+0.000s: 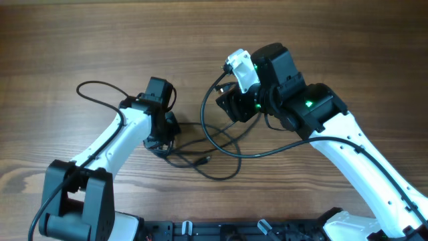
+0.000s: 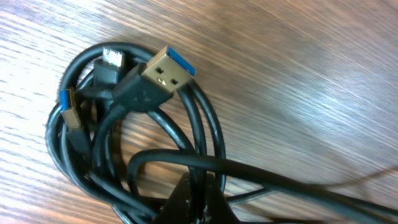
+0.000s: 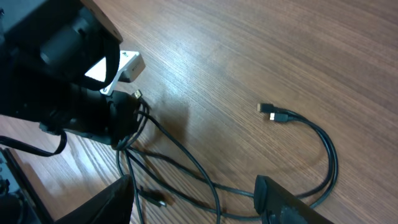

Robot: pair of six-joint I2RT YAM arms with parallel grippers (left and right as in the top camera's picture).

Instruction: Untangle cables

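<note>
We see the cables (image 1: 190,159) lying on the wooden counter (image 1: 348,40), near the middle of the overhead view, as a loose tangle between the two arms. The left hand (image 1: 164,130) sits at about 9 o'clock from that tangle, low over the wood. The right hand (image 1: 231,104) is at about 1 o'clock from it. One long strand (image 1: 100,86) curves away from the left hand toward 3 o'clock.

From the left wrist camera we find the cables (image 2: 208,124) wound into a small coil just beyond the fingertips. A blue-tongued plug (image 2: 166,70) lies on top of the coil, pointing toward 2 o'clock. The left hand (image 2: 193,202) is clenched, with strands running right at its tip. We cannot tell whether any strand is actually pinched.

From the right wrist camera, the right hand (image 3: 194,183) is released, its fingers partly open with only strands on the wood below them. Several cables (image 3: 328,152) fan out from the left hand (image 3: 121,121) toward 4 o'clock. A pair of small plugs (image 3: 270,112) rests apart at about 2 o'clock.
</note>
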